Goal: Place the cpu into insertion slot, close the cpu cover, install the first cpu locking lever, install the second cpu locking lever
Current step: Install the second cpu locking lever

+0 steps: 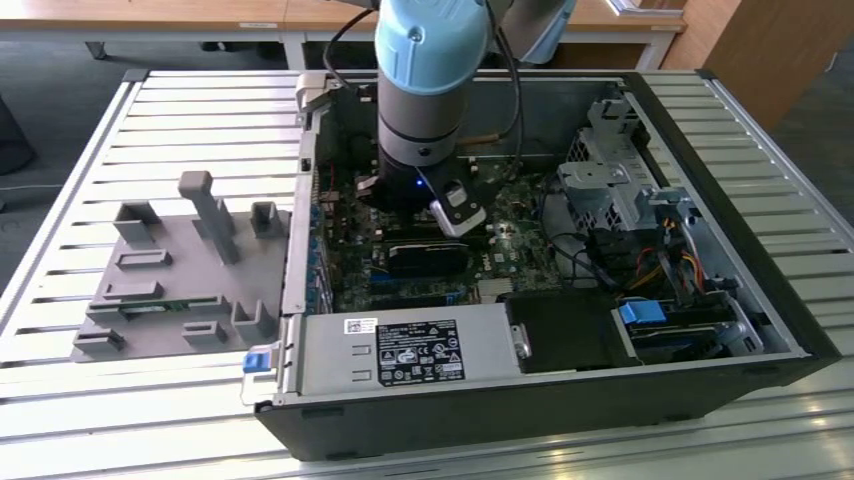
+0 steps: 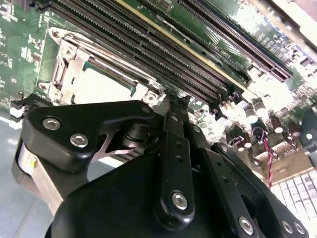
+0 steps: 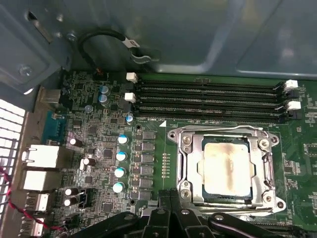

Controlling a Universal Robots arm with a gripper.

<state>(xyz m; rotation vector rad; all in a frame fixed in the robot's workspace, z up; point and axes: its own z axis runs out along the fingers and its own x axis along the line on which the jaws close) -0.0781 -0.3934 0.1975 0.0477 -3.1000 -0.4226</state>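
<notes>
The cpu (image 3: 225, 167) shows its pale metal face, lying flat inside the insertion slot (image 3: 274, 199) on the green board. Flat over it lies the silvery cpu cover (image 3: 190, 163), framing the chip through its window. Thin wire levers run along the socket's sides. My gripper (image 3: 169, 206) sits just off one edge of the socket, its fingers shut together with nothing between them. In the second wrist view the cpu (image 2: 101, 89) and cover (image 2: 64, 64) lie just beyond the gripper (image 2: 171, 101). In the exterior view the arm (image 1: 424, 90) reaches down into the open computer case (image 1: 747, 300).
Long black memory slots (image 3: 208, 99) run along the socket's far side, with capacitors (image 3: 121, 156) and rear ports (image 3: 42, 156) nearby. A black module (image 1: 424, 258), power supply (image 1: 400, 355) and drive cage (image 1: 614, 190) crowd the case. A grey fixture (image 1: 174, 270) lies on the slatted table.
</notes>
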